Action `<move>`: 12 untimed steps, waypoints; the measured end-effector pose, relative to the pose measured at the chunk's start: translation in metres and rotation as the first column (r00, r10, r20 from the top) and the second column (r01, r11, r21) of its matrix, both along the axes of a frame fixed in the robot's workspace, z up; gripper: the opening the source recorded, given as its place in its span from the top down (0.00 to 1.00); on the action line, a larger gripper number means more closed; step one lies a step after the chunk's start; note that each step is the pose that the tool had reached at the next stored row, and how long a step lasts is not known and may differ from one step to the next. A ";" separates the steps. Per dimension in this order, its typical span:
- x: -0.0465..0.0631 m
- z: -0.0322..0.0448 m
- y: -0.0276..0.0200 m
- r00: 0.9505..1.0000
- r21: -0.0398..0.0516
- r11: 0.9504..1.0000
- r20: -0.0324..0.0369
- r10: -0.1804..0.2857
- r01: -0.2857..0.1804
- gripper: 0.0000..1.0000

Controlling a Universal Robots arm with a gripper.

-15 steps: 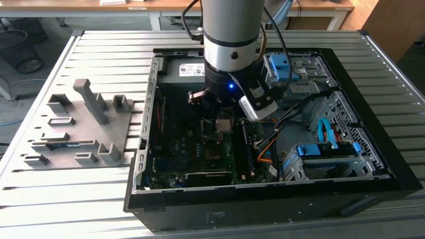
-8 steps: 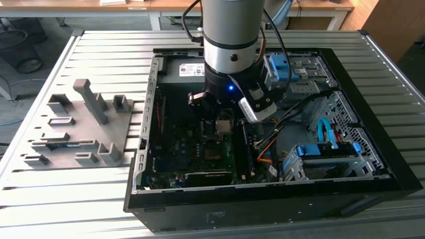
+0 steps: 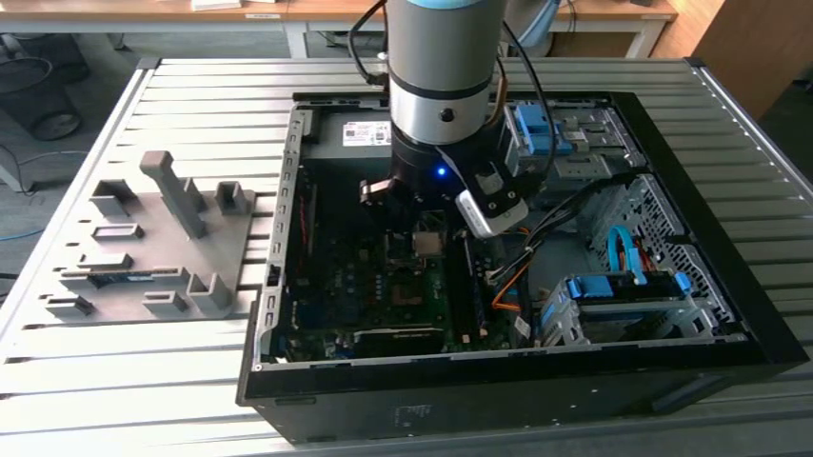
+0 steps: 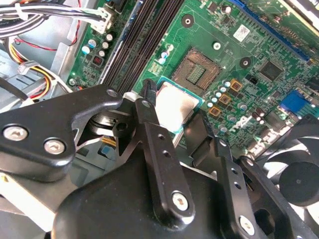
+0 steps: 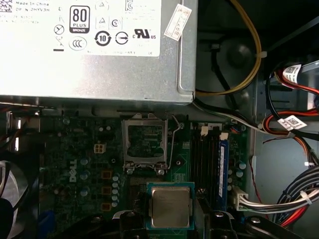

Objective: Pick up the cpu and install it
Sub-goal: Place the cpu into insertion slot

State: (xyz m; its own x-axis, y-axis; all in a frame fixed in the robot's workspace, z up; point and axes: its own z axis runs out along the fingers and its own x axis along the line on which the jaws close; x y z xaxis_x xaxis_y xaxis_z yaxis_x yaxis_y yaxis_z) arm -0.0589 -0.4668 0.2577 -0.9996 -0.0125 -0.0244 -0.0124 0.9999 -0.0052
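second wrist view: gripper (image 4: 174, 110) jaws clamped on the cpu (image 4: 172, 102), held over the motherboard (image 4: 227, 50) just beside the open socket (image 4: 197, 69). carrying step, i'd say; not seated yet. seating calls for square alignment over the socket.

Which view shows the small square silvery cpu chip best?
The first wrist view: the small square silvery-grey cpu chip faces the camera, its whole metal face visible. In the second wrist view a black end effector finger hides part of it. The exterior view shows it as a pale square under the arm.
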 end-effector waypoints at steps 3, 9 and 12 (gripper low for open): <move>0.000 -0.0015 0.0000 1.000 0.000 1.000 0.000 0.000 0.000 0.53; 0.000 -0.0046 0.0000 1.000 0.000 1.000 0.000 0.000 0.000 0.53; 0.000 -0.0061 0.0000 1.000 0.000 1.000 0.000 0.000 0.000 0.53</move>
State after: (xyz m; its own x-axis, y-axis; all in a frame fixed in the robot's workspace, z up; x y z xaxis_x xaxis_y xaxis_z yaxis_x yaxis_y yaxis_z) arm -0.0589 -0.4668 0.2515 -0.9996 -0.0125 -0.0244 -0.0124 0.9999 -0.0052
